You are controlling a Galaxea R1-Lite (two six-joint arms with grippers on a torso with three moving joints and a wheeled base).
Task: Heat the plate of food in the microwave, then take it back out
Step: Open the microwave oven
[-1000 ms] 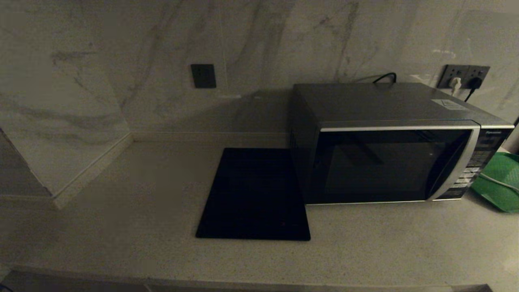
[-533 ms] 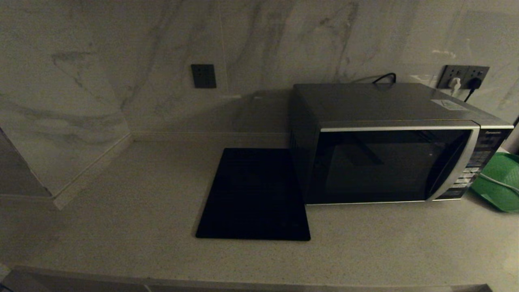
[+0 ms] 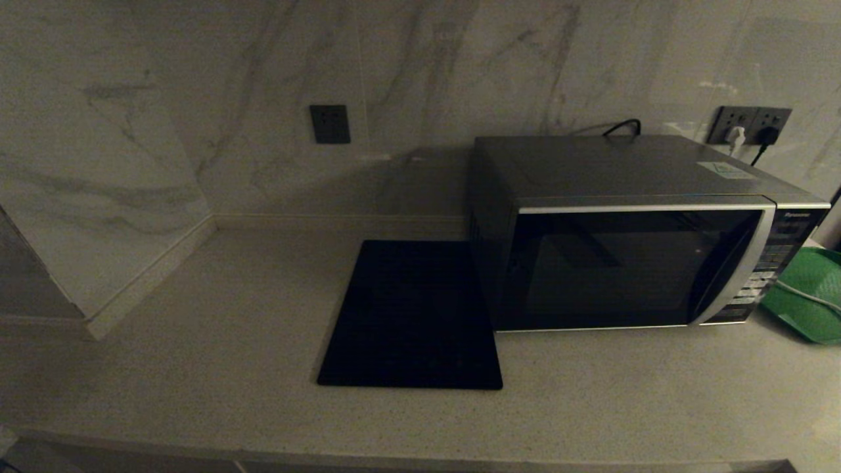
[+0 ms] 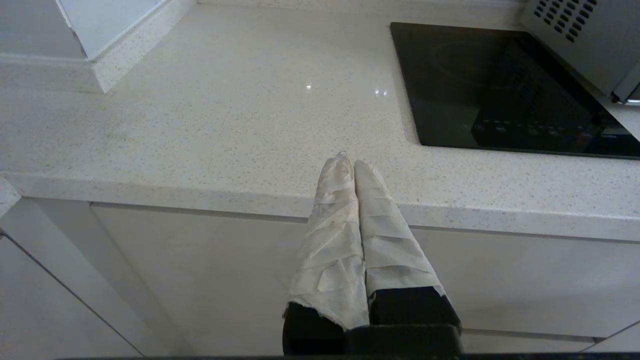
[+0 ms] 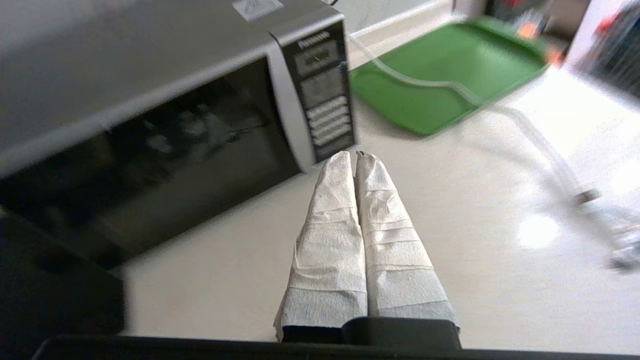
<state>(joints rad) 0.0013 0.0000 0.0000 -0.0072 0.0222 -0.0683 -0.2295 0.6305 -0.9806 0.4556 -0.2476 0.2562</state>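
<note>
Marble wall and pale speckled tabletop (image 3: 197,341) carry the microwave (image 3: 631,263), door closed, beside a black glass cooktop (image 3: 410,315) and a green tray (image 3: 808,295). No plate of food shows anywhere — possibly it is inside, behind the dark glass. Left gripper (image 4: 348,162) hangs at the tabletop's front edge, right gripper (image 5: 352,157) near the button panel; both jaws are pressed together, empty. Against the earlier head view, nothing differs.

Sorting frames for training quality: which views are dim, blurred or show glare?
Head view: dim overall, microwave door nearly black. Left wrist view: bright and sharp, small glints on the countertop. Right wrist view: smeared with blur, strongest toward the frame's edges; a bright patch washes out the counter.
</note>
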